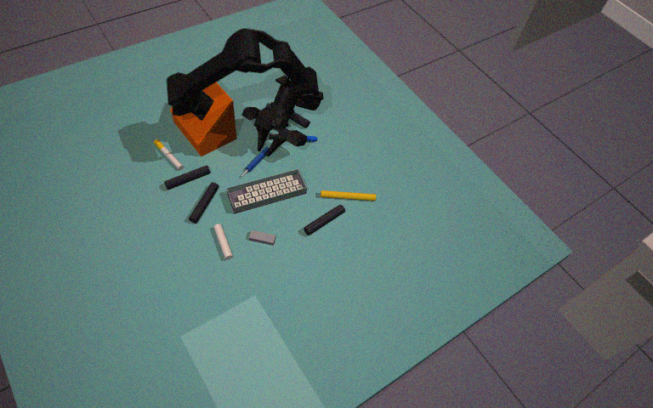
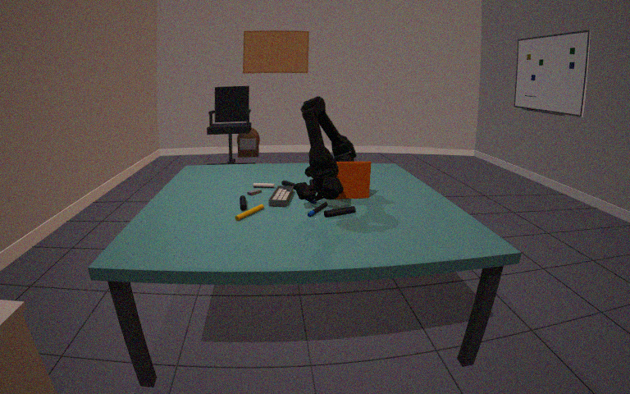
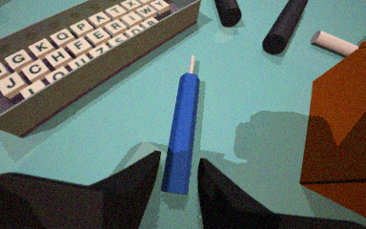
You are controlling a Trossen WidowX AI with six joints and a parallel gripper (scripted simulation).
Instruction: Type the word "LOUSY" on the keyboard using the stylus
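The blue stylus [image 1: 255, 161] [image 3: 183, 124] lies on the desk, its thin pale tip pointing away from my gripper. My gripper [image 1: 265, 150] [image 3: 179, 160] is open, with a fingertip on each side of the stylus's rear part. A narrow gap shows on both sides in the wrist view. The keyboard [image 1: 266, 190] [image 2: 281, 195] [image 3: 119, 64] is a dark, walled tray of cream letter keys, beside the stylus and left of it in the wrist view. Its near wall partly hides the row with L, O, U, Z, S and D there.
An orange block [image 1: 204, 139] [image 2: 355, 180] [image 3: 334, 157] stands under the arm's base. A black pen with a blue end [image 1: 312, 138] [image 2: 317, 208] lies close by the gripper. Several black cylinders, a yellow stick [image 1: 348, 195] [image 2: 249, 212], a white stick [image 1: 223, 241] and a grey block [image 1: 262, 237] lie around the keyboard.
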